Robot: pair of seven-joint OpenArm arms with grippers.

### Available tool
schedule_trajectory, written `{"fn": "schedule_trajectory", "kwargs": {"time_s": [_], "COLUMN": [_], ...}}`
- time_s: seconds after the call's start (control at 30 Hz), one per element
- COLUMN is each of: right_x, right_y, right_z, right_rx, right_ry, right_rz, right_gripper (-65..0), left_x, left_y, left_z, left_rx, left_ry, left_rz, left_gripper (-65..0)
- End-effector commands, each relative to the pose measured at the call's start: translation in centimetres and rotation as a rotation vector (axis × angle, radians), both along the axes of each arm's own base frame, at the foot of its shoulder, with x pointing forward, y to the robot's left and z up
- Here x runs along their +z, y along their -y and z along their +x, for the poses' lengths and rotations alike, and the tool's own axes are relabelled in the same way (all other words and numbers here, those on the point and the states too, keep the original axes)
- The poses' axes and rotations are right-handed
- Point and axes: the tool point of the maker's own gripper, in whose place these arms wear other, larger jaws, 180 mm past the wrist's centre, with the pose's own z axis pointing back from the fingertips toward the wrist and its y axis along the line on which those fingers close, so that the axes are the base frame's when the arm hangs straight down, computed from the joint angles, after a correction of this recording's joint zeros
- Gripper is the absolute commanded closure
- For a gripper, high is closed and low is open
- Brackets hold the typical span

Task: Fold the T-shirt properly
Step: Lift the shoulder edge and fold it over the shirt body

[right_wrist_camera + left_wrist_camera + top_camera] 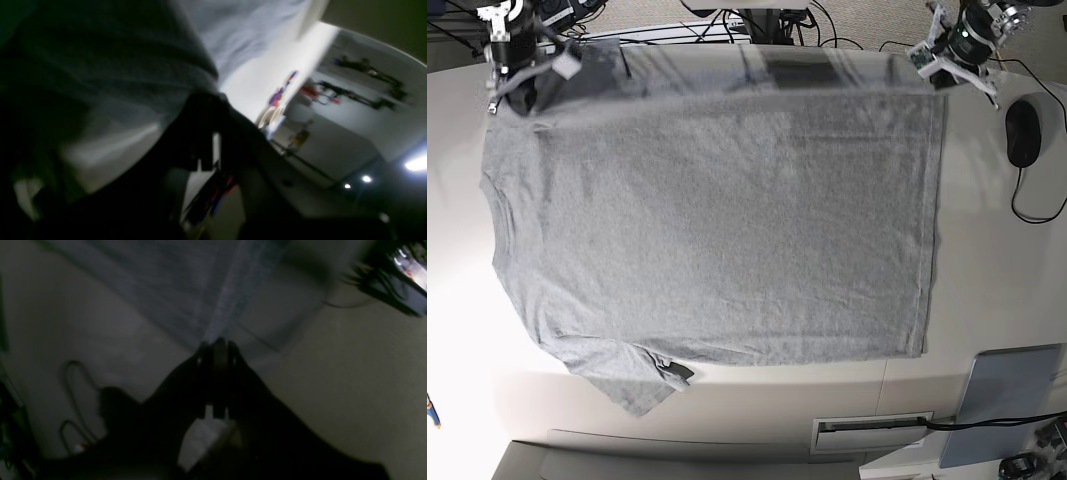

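Note:
The heather-grey T-shirt (717, 220) lies spread plain side up across the white table (997, 270), collar at the left and hem at the right. Its far edge is raised and blurred between the two arms. My left gripper (939, 72) is at the far right corner of the hem. In the left wrist view it (218, 345) is shut on a pinch of the T-shirt (186, 290), which stretches away from the fingertips. My right gripper (517, 88) is at the far left shoulder. In the right wrist view it (206, 100) is shut, with the T-shirt (110, 76) draped over it.
A black mouse (1021, 133) with its cable lies on the table's right side. A grey pad (1012, 400) sits at the near right corner. Cables (757, 20) run behind the far edge. One sleeve (627, 380) lies flat, pointing towards the near edge.

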Motion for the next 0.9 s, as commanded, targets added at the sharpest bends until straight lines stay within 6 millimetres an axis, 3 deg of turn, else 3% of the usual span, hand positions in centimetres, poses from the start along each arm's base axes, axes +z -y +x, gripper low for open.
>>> {"fn": "schedule_trajectory", "kwargs": {"time_s": [0.0, 0.33, 0.57, 0.87], "right_x": [1.2, 3.5, 3.4, 2.4], "right_y": [-0.5, -2.0, -1.3, 0.9], "right_z": [1.5, 7.7, 9.5, 11.5], "right_rx": [0.022, 0.005, -0.010, -0.080], "right_ry": [0.060, 0.193, 0.223, 0.238], "right_rz": [0.016, 0.199, 0.227, 0.258], "right_gripper": [0.0, 0.0, 0.0, 0.0], "left_x": [0.8, 2.1, 2.6, 2.4], "left_y": [0.0, 0.8, 3.5, 3.5], "left_z": [1.1, 6.3, 9.0, 11.4], "left_rx": [-0.008, 0.091, 0.100, 0.148], "left_ry": [0.041, 0.151, 0.194, 0.224], "left_rz": [-0.001, -0.118, -0.263, -0.303], "left_gripper": [0.0, 0.0, 0.0, 0.0]}}
